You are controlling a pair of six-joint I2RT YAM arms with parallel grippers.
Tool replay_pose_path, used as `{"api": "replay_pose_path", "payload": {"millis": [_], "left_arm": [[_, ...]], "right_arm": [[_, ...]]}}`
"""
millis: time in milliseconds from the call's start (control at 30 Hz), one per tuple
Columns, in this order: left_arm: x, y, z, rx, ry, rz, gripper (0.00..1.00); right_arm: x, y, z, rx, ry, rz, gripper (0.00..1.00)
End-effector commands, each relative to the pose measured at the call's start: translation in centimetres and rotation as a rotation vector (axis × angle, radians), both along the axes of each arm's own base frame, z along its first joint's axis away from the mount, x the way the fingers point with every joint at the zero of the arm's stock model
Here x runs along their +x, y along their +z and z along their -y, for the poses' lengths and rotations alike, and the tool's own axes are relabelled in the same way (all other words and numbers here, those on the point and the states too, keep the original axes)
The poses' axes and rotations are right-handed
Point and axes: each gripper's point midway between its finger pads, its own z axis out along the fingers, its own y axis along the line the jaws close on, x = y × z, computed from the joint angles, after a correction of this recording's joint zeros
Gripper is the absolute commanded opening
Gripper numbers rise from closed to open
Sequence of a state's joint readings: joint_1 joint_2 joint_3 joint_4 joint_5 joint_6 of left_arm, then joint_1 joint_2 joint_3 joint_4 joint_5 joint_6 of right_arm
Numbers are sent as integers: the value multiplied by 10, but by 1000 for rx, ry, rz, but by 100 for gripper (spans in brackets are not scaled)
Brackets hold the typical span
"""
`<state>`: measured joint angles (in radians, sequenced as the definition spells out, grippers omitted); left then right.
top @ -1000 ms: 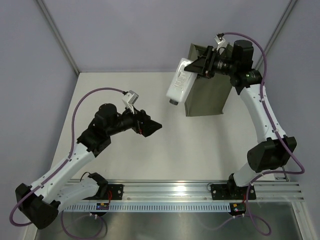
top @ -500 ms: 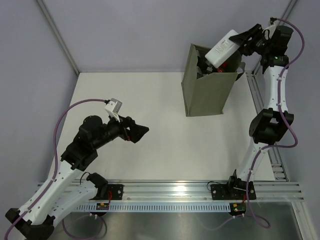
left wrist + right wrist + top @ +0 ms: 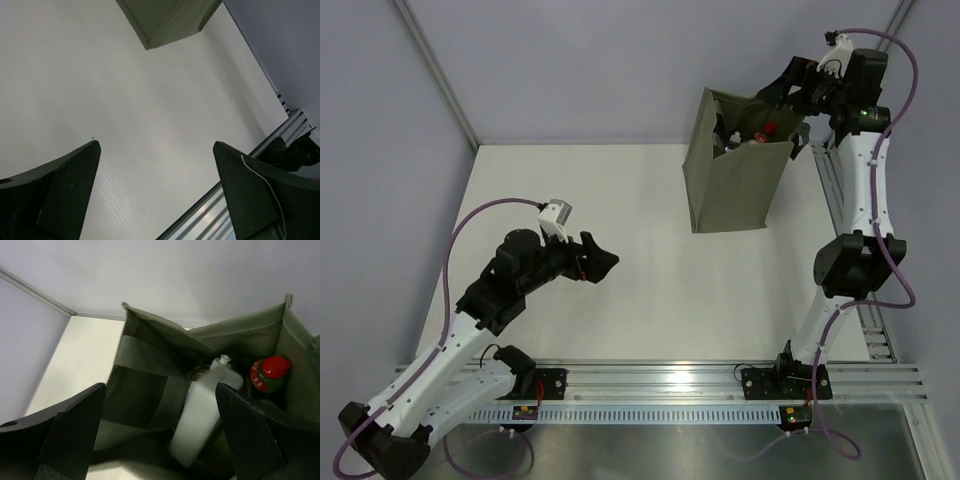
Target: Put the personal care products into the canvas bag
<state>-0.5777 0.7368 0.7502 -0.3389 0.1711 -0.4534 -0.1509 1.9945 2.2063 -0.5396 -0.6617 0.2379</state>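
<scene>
You held the right gripper (image 3: pixel 783 93) just above the open mouth of the canvas bag (image 3: pixel 732 180), jaws spread wide, nothing between them. That reads as an empty claw poised over a drop point. The bag stood upright at the far right of the table (image 3: pixel 620 200), mouth up, which is why a product can simply be lowered in from above. From the right wrist, the flat white bottle (image 3: pixel 200 425) lay inside, leaning neck-down along the fabric wall. The green red-capped bottle (image 3: pixel 270 375) stood beside it in the right-hand corner, its red cap also visible from above. Both sat below the rim. The bag's floor was too dark to tell what else lay there. Your left gripper (image 3: pixel 598 262) hung over the middle of the table, well apart from the bag, fingers open and empty. I judged it parked there to leave the right arm room. No product showed outside the bag, so the task looked close to finished.
</scene>
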Motion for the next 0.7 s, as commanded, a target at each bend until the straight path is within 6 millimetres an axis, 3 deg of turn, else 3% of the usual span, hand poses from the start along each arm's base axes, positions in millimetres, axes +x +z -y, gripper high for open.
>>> {"api": "replay_pose_path", "payload": {"millis": [0, 67, 100, 133, 200, 233, 267, 300, 333, 367, 500, 533, 667], "left_arm": [[8, 26, 4, -47, 6, 64, 99], [8, 25, 5, -43, 0, 56, 99], [7, 26, 5, -42, -8, 55, 99], [6, 25, 5, -41, -8, 50, 99], [7, 27, 1, -39, 11, 51, 99], [6, 26, -1, -31, 23, 43, 99], [6, 26, -4, -28, 37, 41, 99], [7, 28, -10, -26, 70, 47, 99], [6, 26, -14, -17, 86, 38, 99], [5, 27, -16, -17, 96, 40, 99], [-1, 26, -25, -17, 119, 41, 99], [-3, 27, -27, -19, 124, 43, 99], [-3, 22, -32, 0, 142, 42, 99]], "right_arm": [[-52, 92, 25, -241, -77, 258, 100], [-74, 103, 37, -256, -111, 258, 100], [-87, 100, 34, -259, -64, 244, 99], [-107, 110, 34, -269, -57, 265, 99], [-122, 87, 47, -250, -79, 186, 100], [-141, 95, 47, -259, -99, 202, 99], [-146, 64, 52, -248, -114, 125, 100], [-150, 56, 65, -281, -195, 114, 99], [-174, 67, 65, -308, -245, 160, 99], [-179, 24, 71, -312, -273, 75, 99], [-228, -1, 95, -395, -502, 103, 99], [-246, -8, 95, -400, -534, 105, 100], [-287, -30, 95, -455, -580, 67, 99]]}}
